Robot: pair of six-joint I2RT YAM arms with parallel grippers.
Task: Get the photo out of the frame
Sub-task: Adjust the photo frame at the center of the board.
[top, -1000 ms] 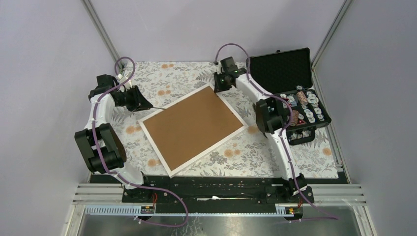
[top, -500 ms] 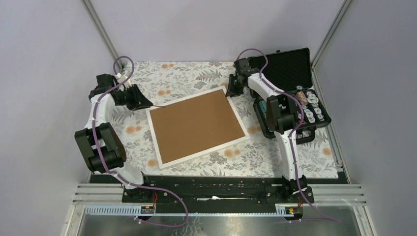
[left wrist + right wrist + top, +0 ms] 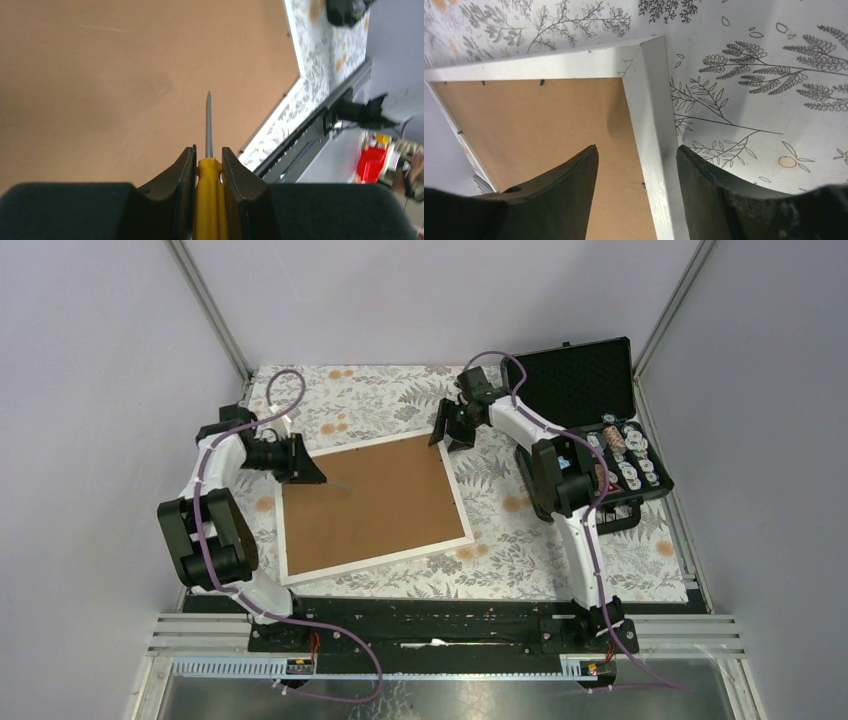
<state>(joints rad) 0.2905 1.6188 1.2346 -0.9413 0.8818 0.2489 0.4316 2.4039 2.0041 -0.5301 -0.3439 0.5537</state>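
The frame [image 3: 378, 560] has swung leftward, the right tool [image 3: 636, 148] now open astride its far right corner, so the left tool [image 3: 207, 150], clamping a screwdriver [image 3: 209, 200], can likely pry the backing [image 3: 365, 505].

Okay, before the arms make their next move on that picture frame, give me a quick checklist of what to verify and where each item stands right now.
1. The frame lies flat, brown back up: ok.
2. The left gripper is shut on the screwdriver, shaft straight ahead: ok.
3. Screwdriver tip at a retaining tab: not ok, it points at bare brown back, off the edge.
4. The right gripper steadies the frame: not ok, its jaws stand open astride the corner border.
5. The tabs are bent clear: cannot tell.
6. The photo is free to lift: cannot tell, it is hidden.
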